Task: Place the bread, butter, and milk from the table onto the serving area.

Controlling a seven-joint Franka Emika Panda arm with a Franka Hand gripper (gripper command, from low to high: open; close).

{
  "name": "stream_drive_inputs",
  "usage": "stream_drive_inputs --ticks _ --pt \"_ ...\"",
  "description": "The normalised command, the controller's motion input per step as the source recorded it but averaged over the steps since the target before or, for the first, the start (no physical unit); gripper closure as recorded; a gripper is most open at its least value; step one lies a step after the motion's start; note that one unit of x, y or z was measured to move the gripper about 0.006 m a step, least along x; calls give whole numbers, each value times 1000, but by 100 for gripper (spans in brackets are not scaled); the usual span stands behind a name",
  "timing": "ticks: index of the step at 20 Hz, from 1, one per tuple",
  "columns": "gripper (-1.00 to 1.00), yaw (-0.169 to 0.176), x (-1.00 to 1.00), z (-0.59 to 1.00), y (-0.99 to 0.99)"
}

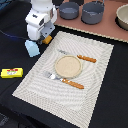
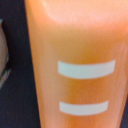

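Observation:
The bread (image 1: 46, 39), a golden-orange loaf, rests right under my white hand at the far-left corner of the serving area's striped placemat (image 1: 95, 95). My gripper (image 1: 45, 37) is open. In the wrist view the bread (image 2: 80, 60) fills the frame, showing two pale score marks, and hides my fingers. The pale-blue milk (image 1: 32, 48) stands on the black table (image 1: 12, 95) just off the mat's left edge, beside the hand. The yellow butter (image 1: 11, 73) lies flat on the table further to the exterior view's left.
A round tan plate (image 1: 67, 64) sits mid-mat, with an orange-handled knife (image 1: 84, 58) and fork (image 1: 67, 81) on either side. A pinkish-brown board (image 1: 107, 27) with two grey pots (image 1: 93, 12) lies behind the mat. A bowl (image 1: 123, 17) is at the far right.

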Motion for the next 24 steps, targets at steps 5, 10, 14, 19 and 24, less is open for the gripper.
stream_drive_inputs --ticks 5,10,14,19,24 --pt "100 3 -66 -1 -13" --pt "100 0 -9 -9 -10" --pt "100 48 -62 603 -88" --pt "100 60 46 1000 -30" --pt "100 27 838 1000 -66"
